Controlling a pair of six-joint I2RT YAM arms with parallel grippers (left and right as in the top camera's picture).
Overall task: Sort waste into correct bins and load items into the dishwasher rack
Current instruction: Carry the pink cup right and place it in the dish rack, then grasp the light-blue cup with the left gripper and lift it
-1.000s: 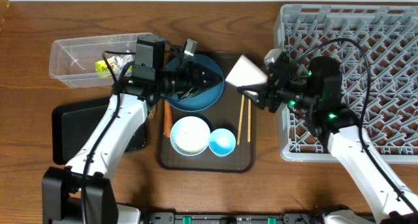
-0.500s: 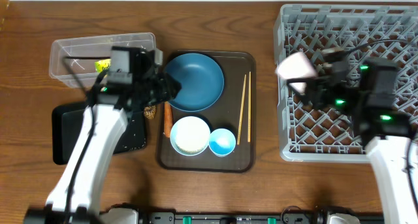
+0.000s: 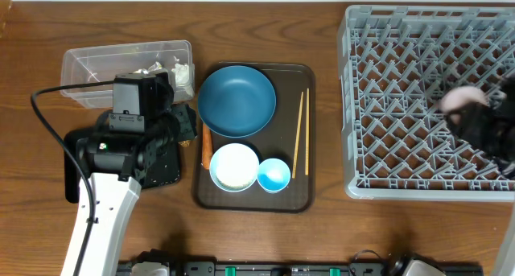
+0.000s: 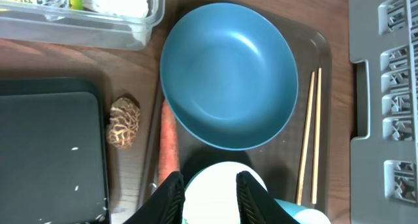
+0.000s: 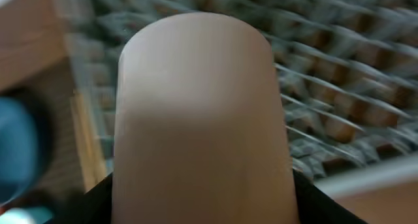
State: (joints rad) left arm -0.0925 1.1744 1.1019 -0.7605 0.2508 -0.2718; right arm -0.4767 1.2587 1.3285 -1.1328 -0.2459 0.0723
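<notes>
While the right gripper pinches the cup across its smooth sides, rack below the fingers, judge it light, stiff, slippery, likely breakable; hold mid-wall, not the rim.

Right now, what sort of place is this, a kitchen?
Probably a test bench staged as a dish-clearing station rather than a real kitchen: a wooden table holding a grey dish rack, a tray of bowls and chopsticks, and a waste tub.
</notes>
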